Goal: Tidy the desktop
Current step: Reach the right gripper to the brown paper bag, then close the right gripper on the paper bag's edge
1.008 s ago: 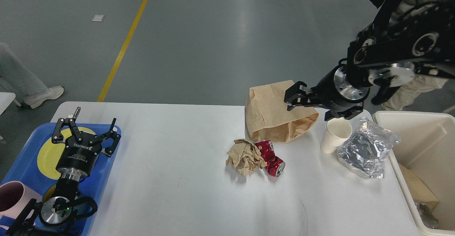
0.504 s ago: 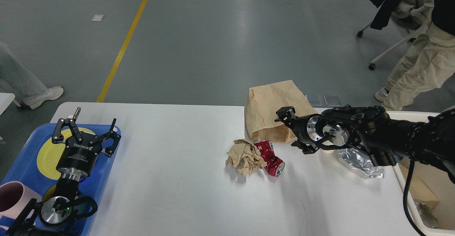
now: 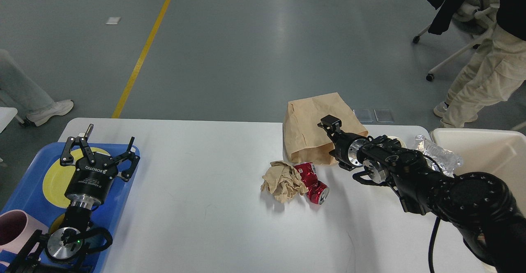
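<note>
The white desktop (image 3: 205, 190) carries a heap of litter right of centre: a brown paper bag (image 3: 306, 125), a crumpled ball of brown paper (image 3: 283, 180) and a crushed red can (image 3: 315, 184) touching it. My right arm reaches in low from the lower right. Its gripper (image 3: 330, 126) is seen end-on against the front of the bag, and its fingers cannot be told apart. My left gripper (image 3: 100, 149) stands open over the blue tray (image 3: 24, 190), holding nothing. A white paper cup (image 3: 396, 139) is almost hidden behind my right arm.
A crinkled foil bag (image 3: 441, 157) lies by the cream bin (image 3: 481, 141) at the table's right edge. On the blue tray are a yellow plate (image 3: 53, 178) and a pink mug (image 3: 14, 227). A person (image 3: 481, 75) and a wheeled chair stand beyond the far right corner.
My right arm has dropped from high above the cup to just over the tabletop. Its gripper now sits in front of the paper bag, and the arm covers the cup. The left arm is still.
</note>
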You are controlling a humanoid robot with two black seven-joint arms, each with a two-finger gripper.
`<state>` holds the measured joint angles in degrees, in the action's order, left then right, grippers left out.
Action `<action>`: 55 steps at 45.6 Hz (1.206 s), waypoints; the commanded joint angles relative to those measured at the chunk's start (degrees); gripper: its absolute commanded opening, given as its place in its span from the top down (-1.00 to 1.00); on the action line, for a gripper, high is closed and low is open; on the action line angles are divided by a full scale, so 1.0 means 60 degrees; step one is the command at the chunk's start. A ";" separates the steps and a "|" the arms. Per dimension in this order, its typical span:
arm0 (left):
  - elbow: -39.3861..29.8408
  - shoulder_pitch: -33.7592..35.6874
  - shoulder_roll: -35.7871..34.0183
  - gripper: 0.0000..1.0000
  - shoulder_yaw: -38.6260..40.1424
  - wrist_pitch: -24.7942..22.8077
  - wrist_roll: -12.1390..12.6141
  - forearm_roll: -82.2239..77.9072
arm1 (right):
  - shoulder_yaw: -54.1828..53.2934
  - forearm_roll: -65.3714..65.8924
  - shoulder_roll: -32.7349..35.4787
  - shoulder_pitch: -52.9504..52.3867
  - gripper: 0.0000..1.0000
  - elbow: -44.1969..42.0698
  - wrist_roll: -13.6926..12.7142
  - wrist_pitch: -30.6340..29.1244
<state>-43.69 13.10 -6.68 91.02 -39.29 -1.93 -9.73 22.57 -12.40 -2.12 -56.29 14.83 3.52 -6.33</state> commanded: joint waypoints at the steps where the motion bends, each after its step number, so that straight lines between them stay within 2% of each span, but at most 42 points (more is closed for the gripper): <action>1: 0.0001 0.0000 0.0000 -0.93 -0.0009 0.0000 0.0000 0.0010 | -0.0026 0.0001 -0.0335 0.0021 -1.00 -0.0405 0.0029 0.0015; 6: 0.0001 0.0000 0.0000 -0.93 0.0005 0.0000 0.0000 -0.0005 | -0.0026 0.0001 -0.0453 0.0124 -1.00 -0.0537 0.0029 0.0059; 13: 0.0001 0.0000 0.0000 -0.93 0.0005 0.0000 0.0000 0.0010 | -0.0026 0.0001 -0.0482 0.0227 -0.83 -0.0567 0.0029 0.0103; 21: 0.0001 0.0000 0.0000 -0.93 -0.0009 0.0000 0.0000 0.0010 | -0.0026 0.0001 -0.0555 0.0227 -0.81 -0.0552 0.0029 0.0308; 25: 0.0001 0.0000 0.0000 -0.93 0.0005 0.0000 0.0000 -0.0005 | 0.0003 0.0001 -0.0657 0.0241 -0.65 -0.0566 0.0029 0.0410; 34: 0.0001 0.0000 0.0000 -0.93 -0.0009 0.0000 0.0000 0.0010 | 0.0061 0.0001 -0.0775 0.0358 -0.64 -0.0567 0.0029 0.0586; 35: 0.0001 0.0000 0.0000 -0.93 -0.0009 0.0000 0.0000 -0.0005 | 0.0061 0.0001 -0.0775 0.0359 -0.59 -0.0567 0.0029 0.0601; 38: 0.0001 0.0000 0.0000 -0.93 -0.0009 0.0000 0.0000 0.0010 | 0.0061 0.0001 -0.0775 0.0373 -0.27 -0.0552 0.0029 0.0616; 40: 0.0001 0.0000 0.0000 -0.93 -0.0009 0.0000 0.0000 -0.0005 | 0.0061 0.0001 -0.0775 0.0388 -0.18 -0.0552 0.0029 0.0616; 55: 0.0001 0.0000 0.0000 -0.93 -0.0009 0.0000 0.0000 0.0010 | 0.0076 0.0001 -0.0775 0.0446 -0.21 -0.0567 0.0029 0.0645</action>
<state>-43.68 13.10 -6.68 90.99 -39.29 -1.93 -9.70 23.03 -12.36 -6.77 -53.72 11.46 3.69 -2.48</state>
